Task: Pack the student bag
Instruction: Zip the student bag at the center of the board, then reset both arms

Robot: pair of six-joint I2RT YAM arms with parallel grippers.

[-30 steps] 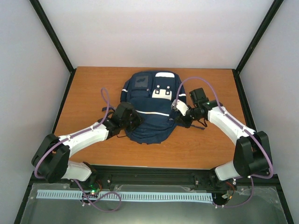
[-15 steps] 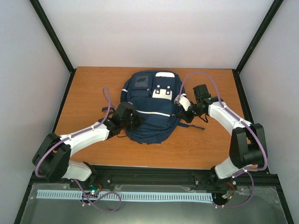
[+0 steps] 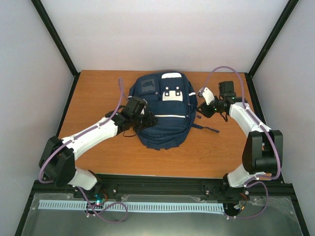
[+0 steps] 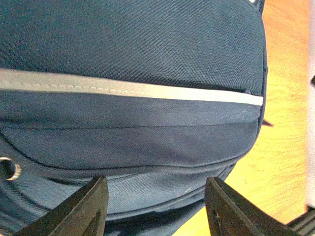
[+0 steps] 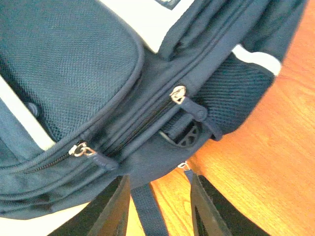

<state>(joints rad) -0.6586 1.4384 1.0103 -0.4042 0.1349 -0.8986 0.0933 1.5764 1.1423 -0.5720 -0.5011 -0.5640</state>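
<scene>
**benchmate:** Where's the backpack (image 3: 165, 110) sitting for us right now?

**rigwatcher:** Flat on the wooden table (image 3: 93, 91), about mid-table, front side up. The white patch (image 3: 172, 93) is on the half toward the far wall. Both arms reach in, one from each side.

**benchmate:** And the left gripper (image 3: 149, 121)?

**rigwatcher:** It's at the bag's left edge, on the nearer half. In the left wrist view we see its fingers (image 4: 88, 209) spread wide with nothing pinched. Past them it's navy fabric with one white stripe (image 4: 133, 88) running across. We can't tell whether the tips touch the cloth.

**benchmate:** Right gripper (image 3: 202, 110)?

**rigwatcher:** It's beside the bag's right edge, further back. From the right wrist view we see its fingers (image 5: 110, 211) parted too. A dark strap (image 5: 147, 211) runs down between them, and bare table shows next to the strap, so we'd say it isn't clamped. Just above we get two closed zips with silver zipper pulls (image 5: 178, 93) and a mesh side pocket (image 5: 231, 91).
</scene>
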